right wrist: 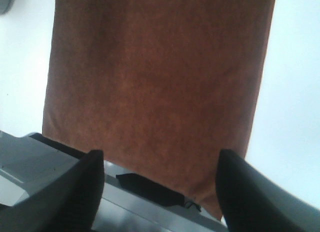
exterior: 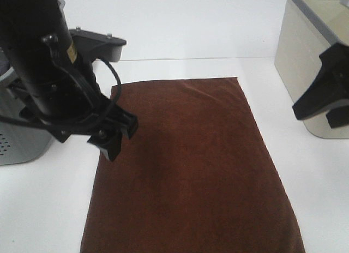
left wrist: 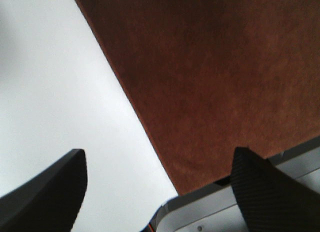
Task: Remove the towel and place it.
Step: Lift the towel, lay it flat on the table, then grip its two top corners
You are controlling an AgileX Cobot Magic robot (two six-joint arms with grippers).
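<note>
the towel [exterior: 191,166] is lying flat on the counter [exterior: 43,209], but this doesn't look done yet imo. left end effector [exterior: 121,138] and right end effector [right wrist: 160,159] are both spread apart, holding nothing

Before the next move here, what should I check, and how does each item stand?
1. The towel lies flat on the table: ok.
2. The left hand is open, empty: ok.
3. The left hand is above the towel's edge: ok.
4. The right hand is open, empty: ok.
5. The right hand is over the towel: not ok, beside it.
6. Anything under the towel: cannot tell.
</note>
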